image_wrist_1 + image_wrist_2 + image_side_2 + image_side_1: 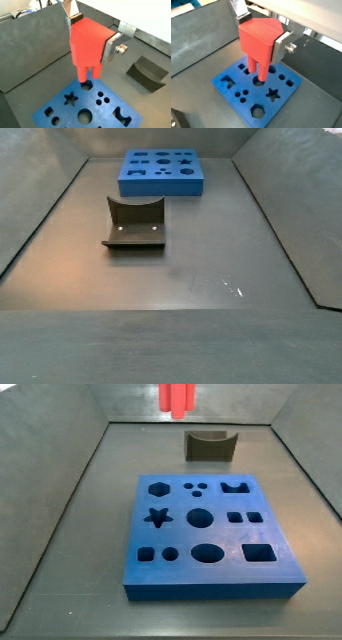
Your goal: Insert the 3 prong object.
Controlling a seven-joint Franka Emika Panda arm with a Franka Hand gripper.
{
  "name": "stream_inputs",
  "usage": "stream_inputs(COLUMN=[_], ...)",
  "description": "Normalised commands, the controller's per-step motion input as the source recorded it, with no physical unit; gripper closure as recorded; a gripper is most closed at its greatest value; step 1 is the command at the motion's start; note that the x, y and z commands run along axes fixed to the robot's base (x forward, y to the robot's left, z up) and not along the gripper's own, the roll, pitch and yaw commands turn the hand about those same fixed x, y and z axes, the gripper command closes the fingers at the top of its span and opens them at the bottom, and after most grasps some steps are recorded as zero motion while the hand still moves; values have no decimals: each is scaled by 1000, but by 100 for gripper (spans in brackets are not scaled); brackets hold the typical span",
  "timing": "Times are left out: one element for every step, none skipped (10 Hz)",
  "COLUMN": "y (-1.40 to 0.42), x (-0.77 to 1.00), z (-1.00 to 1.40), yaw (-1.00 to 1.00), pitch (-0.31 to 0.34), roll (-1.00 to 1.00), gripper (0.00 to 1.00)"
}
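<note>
My gripper (93, 35) is shut on the red 3 prong object (87, 46), a block-shaped body with round prongs (87, 73) pointing down. Both wrist views show it, and the silver fingers (281, 47) clamp its sides (256, 42). It hangs above the blue block (59, 109) with shaped holes, its prongs (256, 70) clear of the top face. A group of three small round holes (194, 489) lies near the block's far edge. In a side view only the red prongs (175, 396) show at the frame's top. The block (163, 186) lies far off in a side view.
The dark fixture (210, 446) stands on the floor beyond the blue block (214, 589); it also shows in a side view (135, 225) and a wrist view (148, 72). Grey walls slope up around the floor (80, 534).
</note>
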Motion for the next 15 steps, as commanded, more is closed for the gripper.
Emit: stream_inputs(y=[140, 120, 103, 143, 163, 166, 174, 131, 120, 80, 34, 0, 117, 226, 260], x=[620, 400, 323, 329, 303, 163, 123, 214, 331, 271, 60, 0, 0, -220, -343], z=[-1000, -1000, -1000, -1000, -1000, -1000, -1000, -1000, -863, -609, -191, -77, -180, -209, -169], yaw=[109, 71, 46, 6, 0, 20, 37, 0, 0, -54, 0, 0, 0, -17, -114], pitch=[0, 0, 0, 0, 6, 0, -7, 0, 0, 20, -3, -20, -14, -13, -1], roll=[0, 0, 0, 21, 66, 90, 70, 87, 114, 103, -63, -40, 0, 0, 0], gripper=[100, 100, 100, 100, 100, 100, 100, 100, 100, 100, 100, 100, 100, 100, 100])
